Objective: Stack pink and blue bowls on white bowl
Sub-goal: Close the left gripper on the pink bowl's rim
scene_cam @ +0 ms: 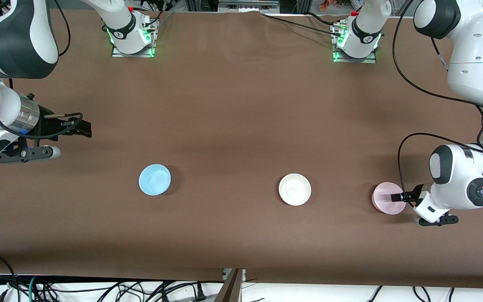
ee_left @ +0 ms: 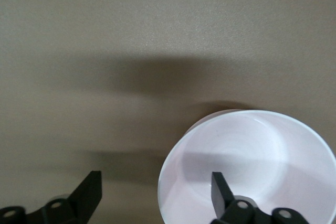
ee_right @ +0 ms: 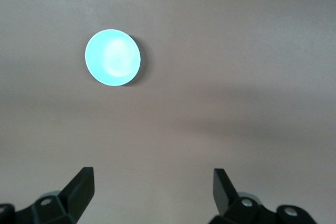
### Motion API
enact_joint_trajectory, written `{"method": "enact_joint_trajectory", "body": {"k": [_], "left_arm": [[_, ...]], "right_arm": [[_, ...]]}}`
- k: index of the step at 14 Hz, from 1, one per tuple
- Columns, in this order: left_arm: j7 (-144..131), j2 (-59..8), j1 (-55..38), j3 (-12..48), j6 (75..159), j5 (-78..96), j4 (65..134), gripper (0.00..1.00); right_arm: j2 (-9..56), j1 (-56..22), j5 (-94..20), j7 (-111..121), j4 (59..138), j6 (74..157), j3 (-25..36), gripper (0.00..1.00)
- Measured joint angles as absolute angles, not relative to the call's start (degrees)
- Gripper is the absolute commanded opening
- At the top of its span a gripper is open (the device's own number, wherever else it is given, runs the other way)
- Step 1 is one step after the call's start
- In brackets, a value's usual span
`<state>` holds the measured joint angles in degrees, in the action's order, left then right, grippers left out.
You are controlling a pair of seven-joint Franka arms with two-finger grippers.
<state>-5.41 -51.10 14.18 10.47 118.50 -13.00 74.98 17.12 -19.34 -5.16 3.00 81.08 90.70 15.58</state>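
Note:
The pale pink bowl (scene_cam: 386, 199) sits at the left arm's end of the table. My left gripper (scene_cam: 397, 197) is open and low at it. In the left wrist view (ee_left: 156, 182) one finger (ee_left: 220, 190) is inside the pink bowl (ee_left: 252, 156) and the other is outside its rim. The white bowl (scene_cam: 294, 189) sits mid-table. The light blue bowl (scene_cam: 154, 179) sits toward the right arm's end. My right gripper (scene_cam: 87, 130) is open and empty, up over bare table at the right arm's end. Its wrist view (ee_right: 152, 174) shows the blue bowl (ee_right: 113, 57) some way off.
The brown table (scene_cam: 233, 126) holds only the three bowls, in a row with wide gaps between them. The arm bases (scene_cam: 132, 37) stand along the edge farthest from the front camera. Cables hang below the table's near edge.

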Motion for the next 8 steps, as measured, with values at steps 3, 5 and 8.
{"method": "enact_joint_trajectory", "body": {"k": [3,5,8], "left_arm": [[-5.42,-51.10,14.01,10.53,118.53,-14.23,75.24,0.00],[-5.77,-51.10,13.75,10.58,118.52,-14.23,75.28,0.00],[-8.27,-50.68,12.85,10.74,117.76,-14.23,75.23,0.00]], "right_arm": [[17.12,-19.35,-5.18,3.00,81.08,90.70,15.58,1.00],[17.12,-19.35,-5.18,3.00,81.08,90.70,15.58,1.00],[17.12,-19.35,-5.18,3.00,81.08,90.73,15.58,1.00]]}}
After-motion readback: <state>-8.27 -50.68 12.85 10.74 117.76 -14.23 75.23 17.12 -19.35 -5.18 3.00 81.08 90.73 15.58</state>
